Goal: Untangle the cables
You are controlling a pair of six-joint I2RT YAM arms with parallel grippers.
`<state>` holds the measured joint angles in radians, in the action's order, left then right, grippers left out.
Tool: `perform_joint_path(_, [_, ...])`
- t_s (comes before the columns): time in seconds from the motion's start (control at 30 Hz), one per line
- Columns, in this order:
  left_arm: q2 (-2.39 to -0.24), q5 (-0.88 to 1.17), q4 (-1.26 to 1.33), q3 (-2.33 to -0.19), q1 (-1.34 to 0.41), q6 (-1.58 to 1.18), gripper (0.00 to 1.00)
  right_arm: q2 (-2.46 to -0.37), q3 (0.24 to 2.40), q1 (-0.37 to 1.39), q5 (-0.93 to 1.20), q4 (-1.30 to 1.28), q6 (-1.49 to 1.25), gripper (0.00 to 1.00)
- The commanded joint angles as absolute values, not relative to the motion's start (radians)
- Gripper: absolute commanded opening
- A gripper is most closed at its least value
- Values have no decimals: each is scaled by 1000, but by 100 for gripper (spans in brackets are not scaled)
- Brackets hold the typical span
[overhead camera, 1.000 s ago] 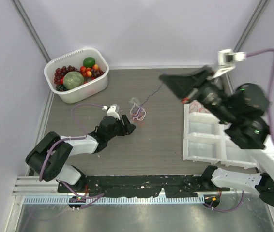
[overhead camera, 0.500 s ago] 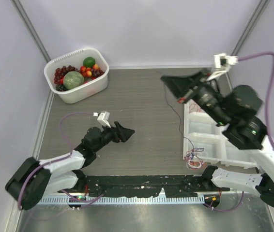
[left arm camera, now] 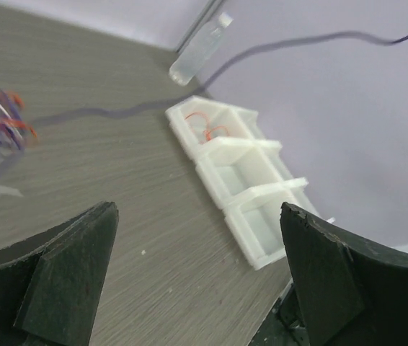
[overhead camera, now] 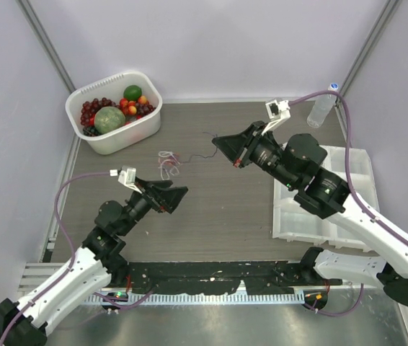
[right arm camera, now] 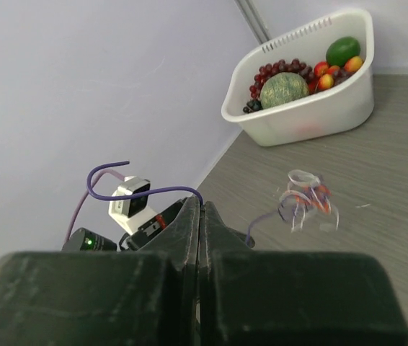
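Near the middle of the table [overhead camera: 211, 209], a bit toward ten o'clock, the cables [overhead camera: 166, 164] hang in the air in one small messy bunch of red, white and purple loops. One thin purple wire [overhead camera: 193, 156] runs out of the bunch toward two o'clock and reaches the right gripper [overhead camera: 217, 142]. That gripper is pressed tight together, and it is pinching the end of the wire. The left gripper [overhead camera: 175, 196] is at seven o'clock from the bunch, spread wide with nothing in it and not touching the cables. A basket [overhead camera: 128, 138] of fruit sits farther out at ten o'clock, a white tray [overhead camera: 290, 193] is at three o'clock, and a bottle [overhead camera: 321, 108] stands at two o'clock. I think the next pull is tricky. Nothing holds the bunch down, so if the right gripper pulls, the whole bunch may just swing along and stay knotted. A hard tug could make the knot tighter, or the thin wire could slip out of the tips. If the left gripper comes in to hold the bunch, it could miss the skinny loops or push them away.
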<state>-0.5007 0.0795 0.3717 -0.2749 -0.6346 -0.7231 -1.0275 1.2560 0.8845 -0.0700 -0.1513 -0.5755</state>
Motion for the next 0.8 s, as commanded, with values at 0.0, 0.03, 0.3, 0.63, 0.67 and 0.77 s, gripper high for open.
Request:
perform_joint_path(0.0, [-580,32,282,-320,-630,-666,95,-1061,1232,890,-28,-6,-635,1])
perform_joint_path(0.03, [-595,29,288,-328,-630,-644,92,-1069,1238,888,-23,-6,-640,1])
perform_joint_path(0.3, [-684,31,408,-331,-632,-592,86,-1163,1279,888,-27,44,-681,1])
perform_joint_path(0.63, [-799,323,784,-325,-630,-690,96,-1183,1241,890,-17,40,-721,1])
perform_joint_path(0.67, [-824,353,802,-346,-632,-693,96,-1183,1241,888,-15,43,-722,1])
perform_joint_path(0.77, [-879,408,828,-402,-632,-712,98,-1184,1246,888,-15,44,-726,1])
